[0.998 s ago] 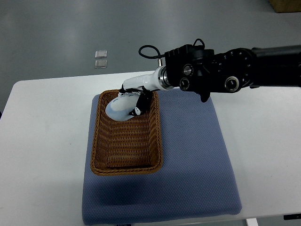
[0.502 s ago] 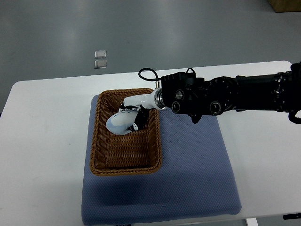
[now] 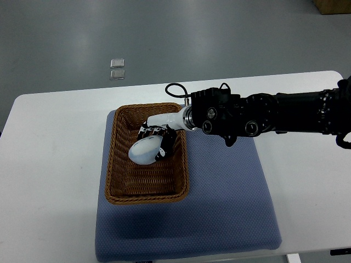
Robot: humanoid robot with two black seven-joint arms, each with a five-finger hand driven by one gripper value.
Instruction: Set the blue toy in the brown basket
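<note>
The blue toy (image 3: 143, 150) is a pale, rounded, whitish-blue object. It is inside the brown wicker basket (image 3: 109, 164), over its far half. My right hand (image 3: 159, 141) reaches in from the right, over the basket's right rim. Its fingers (image 3: 166, 145) are curled around the toy's right side and hold it low in the basket. Whether the toy touches the basket floor I cannot tell. The black forearm (image 3: 263, 114) stretches to the right edge.
The basket stands on the left part of a blue-grey mat (image 3: 225, 197) on a white table (image 3: 49, 164). Two small clear squares (image 3: 117, 68) lie on the grey floor beyond the table. A cardboard box corner (image 3: 332, 5) shows at the top right.
My right hand has carried the toy down from the basket's far rim and a little nearer, deeper into the basket. The forearm has lowered with it.
</note>
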